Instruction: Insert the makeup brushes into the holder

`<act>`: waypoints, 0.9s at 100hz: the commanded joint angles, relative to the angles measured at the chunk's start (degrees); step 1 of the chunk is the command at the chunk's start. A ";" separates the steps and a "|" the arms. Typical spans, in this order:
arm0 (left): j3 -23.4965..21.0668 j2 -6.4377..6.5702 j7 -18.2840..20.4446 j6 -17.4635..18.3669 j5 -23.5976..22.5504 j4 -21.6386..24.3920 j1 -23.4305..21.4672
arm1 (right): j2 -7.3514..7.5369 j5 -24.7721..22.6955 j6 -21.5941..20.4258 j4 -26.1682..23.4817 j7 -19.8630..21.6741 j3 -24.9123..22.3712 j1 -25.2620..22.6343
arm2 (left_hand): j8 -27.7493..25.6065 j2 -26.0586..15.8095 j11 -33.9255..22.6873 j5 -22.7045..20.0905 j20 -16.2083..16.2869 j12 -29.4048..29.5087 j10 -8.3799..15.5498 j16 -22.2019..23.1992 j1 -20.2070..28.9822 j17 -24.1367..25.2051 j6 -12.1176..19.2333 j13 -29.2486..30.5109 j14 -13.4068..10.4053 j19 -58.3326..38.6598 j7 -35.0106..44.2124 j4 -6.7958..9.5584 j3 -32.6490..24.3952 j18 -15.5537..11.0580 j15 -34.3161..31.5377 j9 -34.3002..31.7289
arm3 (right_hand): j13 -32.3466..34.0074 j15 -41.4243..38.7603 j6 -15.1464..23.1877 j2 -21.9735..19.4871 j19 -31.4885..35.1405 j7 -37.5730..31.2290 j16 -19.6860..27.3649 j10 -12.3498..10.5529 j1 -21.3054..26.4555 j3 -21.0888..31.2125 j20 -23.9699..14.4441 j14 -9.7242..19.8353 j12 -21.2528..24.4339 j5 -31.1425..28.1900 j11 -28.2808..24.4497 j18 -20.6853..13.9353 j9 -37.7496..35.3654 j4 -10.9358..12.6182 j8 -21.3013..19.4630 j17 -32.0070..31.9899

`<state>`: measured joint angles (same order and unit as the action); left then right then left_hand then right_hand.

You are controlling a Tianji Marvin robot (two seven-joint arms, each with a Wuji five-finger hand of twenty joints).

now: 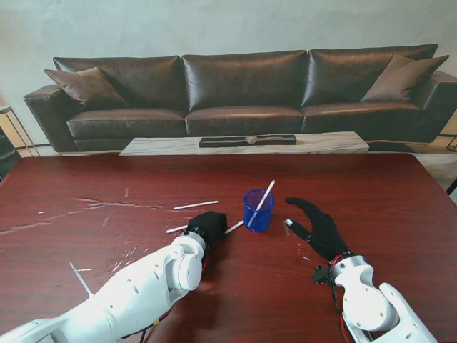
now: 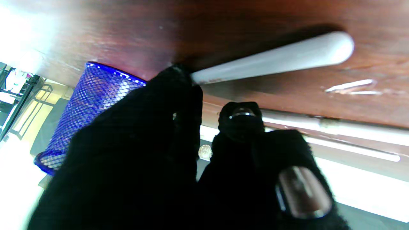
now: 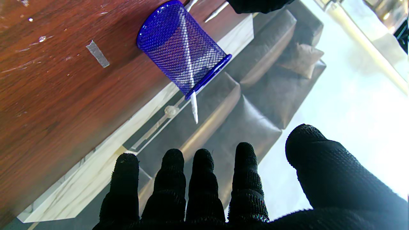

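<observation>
Left hand (image 1: 208, 226) pinching brush (image 1: 233, 226) beside holder (image 1: 258, 209); right hand (image 1: 319, 227) spread, empty.

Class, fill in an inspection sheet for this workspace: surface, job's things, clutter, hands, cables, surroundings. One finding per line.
Surface: dark red wooden table, scuffed and streaked on its left side.
Job's things: blue mesh holder upright, one white brush leaning inside; another brush lies loose, farther from me than the left hand.
Clutter: small white scraps near the left arm.
Hands: left hand curled over a brush on the table; right hand open, holding nothing.
Cables: red wiring at the right wrist.
Surroundings: brown leather sofa, low table before it.
</observation>
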<state>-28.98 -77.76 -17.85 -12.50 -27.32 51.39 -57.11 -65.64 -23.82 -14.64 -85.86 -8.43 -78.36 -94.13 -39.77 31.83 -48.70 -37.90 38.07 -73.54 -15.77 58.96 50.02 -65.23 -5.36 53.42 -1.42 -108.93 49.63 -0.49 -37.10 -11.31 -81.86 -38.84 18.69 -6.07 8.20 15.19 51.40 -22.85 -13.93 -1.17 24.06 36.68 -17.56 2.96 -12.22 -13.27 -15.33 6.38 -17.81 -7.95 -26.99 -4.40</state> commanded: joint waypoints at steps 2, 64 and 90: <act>0.41 0.06 0.30 -0.26 -0.17 -1.16 -0.02 | -0.06 -0.04 -0.16 -0.15 0.08 0.19 -0.31 | 2.28 0.05 -1.14 -2.09 1.44 -2.91 -3.36 -0.30 4.98 0.52 -0.29 3.06 2.83 -11.05 0.21 -1.08 -3.53 -8.20 -7.10 -3.80 | 0.72 0.04 -0.04 -0.71 0.79 -0.02 -0.43 -0.71 -1.10 -1.21 -1.65 0.82 0.06 -0.99 -0.17 -0.30 1.36 0.99 -0.25 -0.32; 1.48 0.42 0.00 -1.06 -2.29 -1.62 0.37 | -0.03 0.07 -0.25 -0.06 0.31 0.35 -0.21 | 3.41 3.42 -2.24 -1.28 0.97 2.22 -3.92 -2.23 2.28 0.49 -3.57 6.18 3.42 -11.05 -2.19 -1.29 -1.96 -8.79 -5.79 -5.49 | 0.76 0.06 -0.10 -0.62 0.84 -0.12 -0.42 -0.27 -1.11 -1.11 -1.66 0.85 -0.18 -1.47 -0.44 -0.23 1.22 0.97 -0.27 -0.23; 2.91 -0.16 -1.65 0.62 -3.36 -4.12 1.33 | -0.03 0.04 -0.29 -0.02 0.28 0.38 -0.18 | 2.70 3.98 -7.77 -3.15 1.45 3.52 -4.22 -8.40 -0.35 0.44 -4.63 14.73 -2.32 -11.05 6.25 1.52 -9.85 -11.55 -6.12 -11.63 | 0.82 0.04 -0.12 -0.64 0.84 -0.16 -0.42 -0.19 -1.09 -1.11 -1.66 0.83 -0.35 -1.66 -0.75 -0.24 1.27 0.96 -0.27 -0.23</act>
<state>-26.42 -78.02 -19.89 -12.26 -30.72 48.72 -55.45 -65.63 -23.66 -14.69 -85.78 -8.14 -78.22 -94.07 -37.67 32.74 -50.73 -38.60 38.09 -71.03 -14.21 51.82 49.62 -66.55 -8.56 61.73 -4.72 -108.94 52.63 -0.50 -44.46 -10.41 -82.93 -46.07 18.69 -6.07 8.17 15.18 51.45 -22.87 -13.93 -1.10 24.06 36.68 -17.61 2.96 -12.22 -13.89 -15.35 6.42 -17.81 -7.95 -27.46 -4.33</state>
